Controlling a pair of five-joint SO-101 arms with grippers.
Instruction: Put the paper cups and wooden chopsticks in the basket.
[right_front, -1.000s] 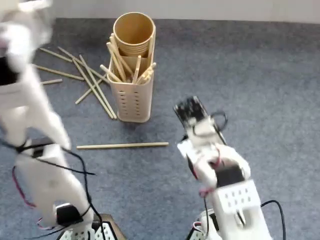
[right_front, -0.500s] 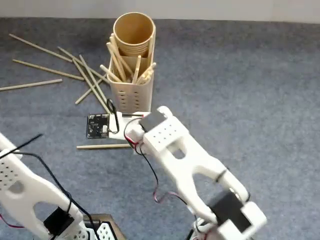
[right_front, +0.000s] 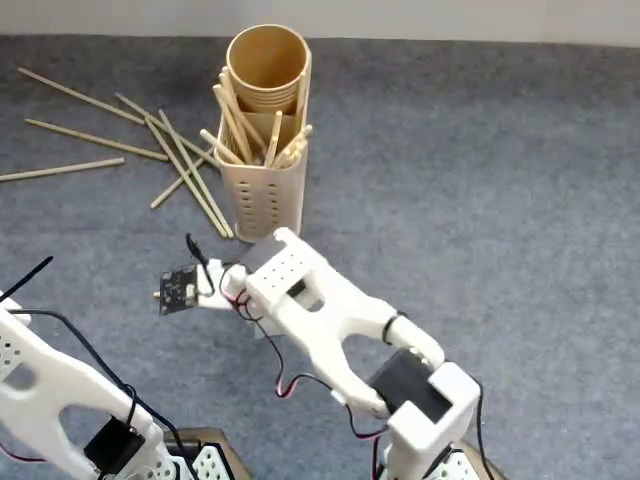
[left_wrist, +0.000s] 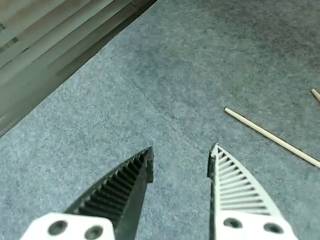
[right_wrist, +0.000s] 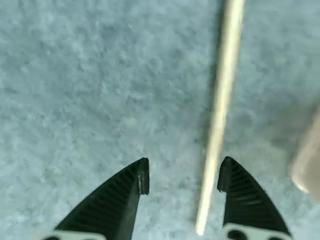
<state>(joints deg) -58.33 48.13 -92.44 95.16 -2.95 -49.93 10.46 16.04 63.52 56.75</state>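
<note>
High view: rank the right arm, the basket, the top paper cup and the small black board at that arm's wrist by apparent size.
1. right arm, though it stands nearer the camera, which inflates it
2. basket
3. paper cup
4. black board

The place looked like a robotics lab or test room in an office-type space, not a home. Short-pile grey carpet (right_front: 500, 200), the hard-wearing kind laid in offices, covered the whole work surface and ran up to a plain pale wall (right_front: 420, 15). In the left wrist view, pale slats (left_wrist: 45, 35) like a blind or vent cover edged the carpet. A white arm (right_front: 330, 320) carried a bare circuit board (right_front: 178, 290) and loose wires (right_front: 281, 385) in the open. A second white arm (right_front: 50, 390) stood beside it, as on a bench rig.
</note>
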